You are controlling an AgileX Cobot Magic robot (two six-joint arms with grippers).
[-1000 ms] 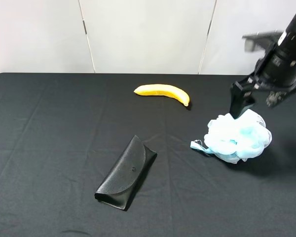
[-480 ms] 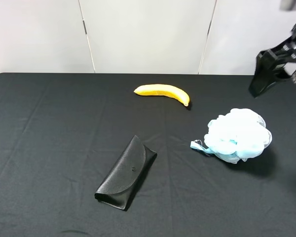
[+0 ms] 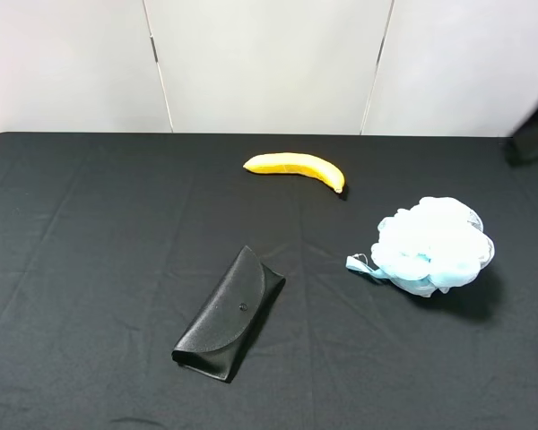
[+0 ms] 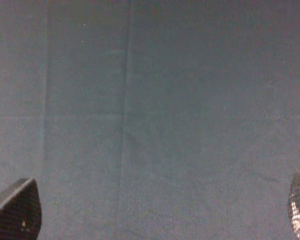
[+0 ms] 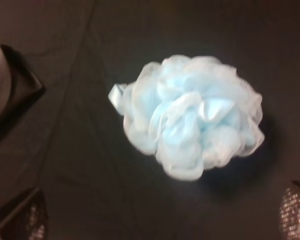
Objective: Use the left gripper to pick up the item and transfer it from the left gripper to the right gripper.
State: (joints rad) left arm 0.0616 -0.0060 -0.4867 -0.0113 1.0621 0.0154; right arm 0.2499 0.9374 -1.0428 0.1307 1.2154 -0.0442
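Note:
The item, a light-blue and white mesh pouf (image 3: 435,246), lies free on the black tablecloth (image 3: 90,233) at the right, its ribbon loop (image 3: 359,265) pointing left. It fills the middle of the right wrist view (image 5: 190,115). My right gripper (image 5: 157,220) is open and empty, well above and apart from the pouf; only its two fingertips show. A dark blur of the right arm (image 3: 533,141) shows at the right edge of the high view. My left gripper (image 4: 157,220) is open and empty over bare cloth and is out of the high view.
A yellow banana (image 3: 296,168) lies at the back centre. A flat black glasses case (image 3: 230,315) lies front centre, and its corner shows in the right wrist view (image 5: 10,85). A white wall stands behind the table.
The right arm has lifted off from just behind the pouf and drawn away to the upper right, almost out of the high view. The pouf, banana and case have not moved.

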